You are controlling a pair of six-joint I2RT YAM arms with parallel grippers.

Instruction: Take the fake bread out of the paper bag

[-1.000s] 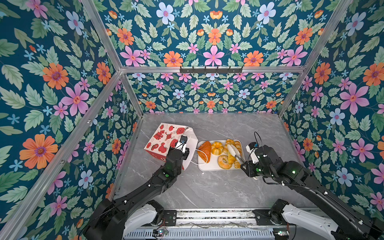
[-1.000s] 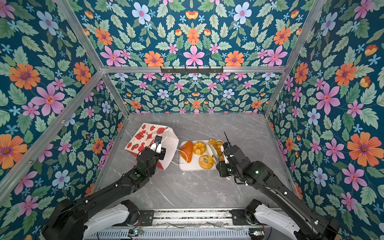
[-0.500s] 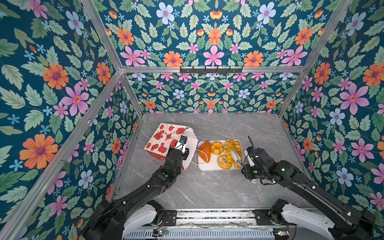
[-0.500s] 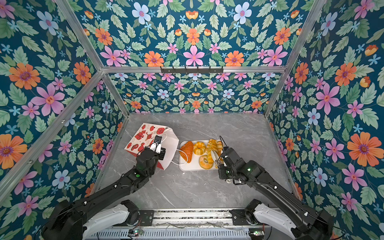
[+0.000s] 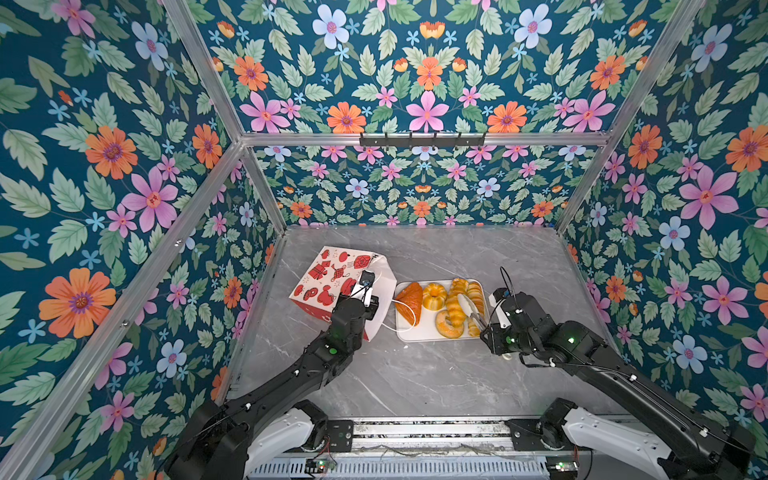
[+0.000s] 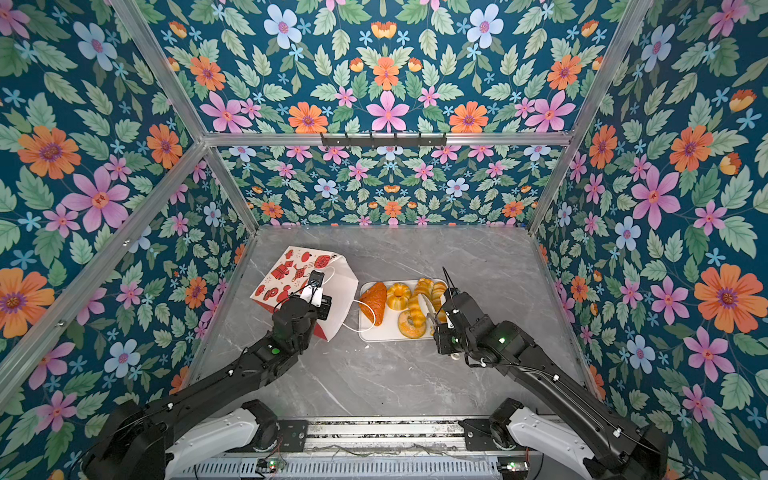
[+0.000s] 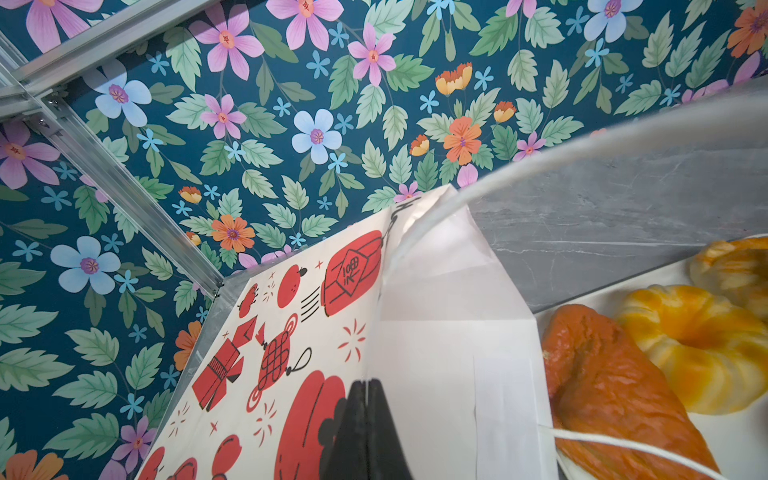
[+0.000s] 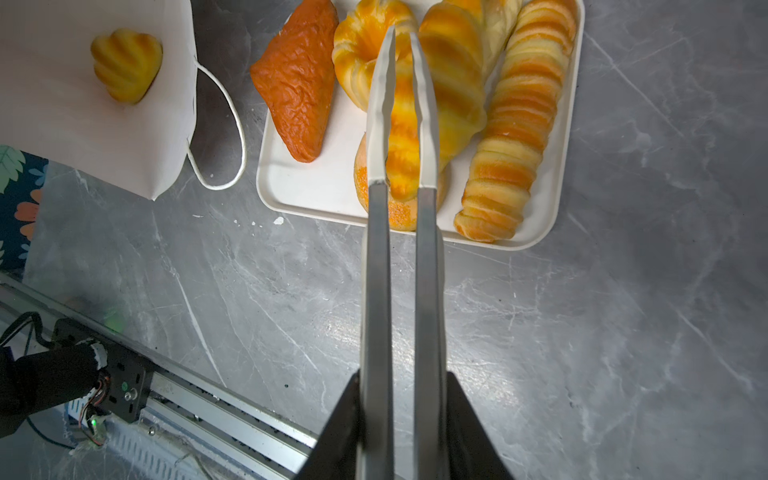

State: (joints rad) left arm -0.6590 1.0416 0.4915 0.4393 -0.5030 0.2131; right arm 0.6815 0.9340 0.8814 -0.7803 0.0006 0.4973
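Tongs (image 8: 377, 249), clamped in the right gripper (image 8: 401, 399), are held slightly parted over the grey marble tabletop (image 8: 582, 332), enclosed by floral walls (image 5: 415, 83); fake bread (image 8: 453, 83) is laid beneath the tips.

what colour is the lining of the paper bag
Plain white; the paper bag shows it best in the right wrist view.

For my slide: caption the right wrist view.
Tongs poised over the loaded tray; one bun lies inside the paper bag.

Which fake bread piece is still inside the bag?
The small yellow shell-shaped bun, lying inside the paper bag, seen in the right wrist view. The other pieces all sit on the white tray.
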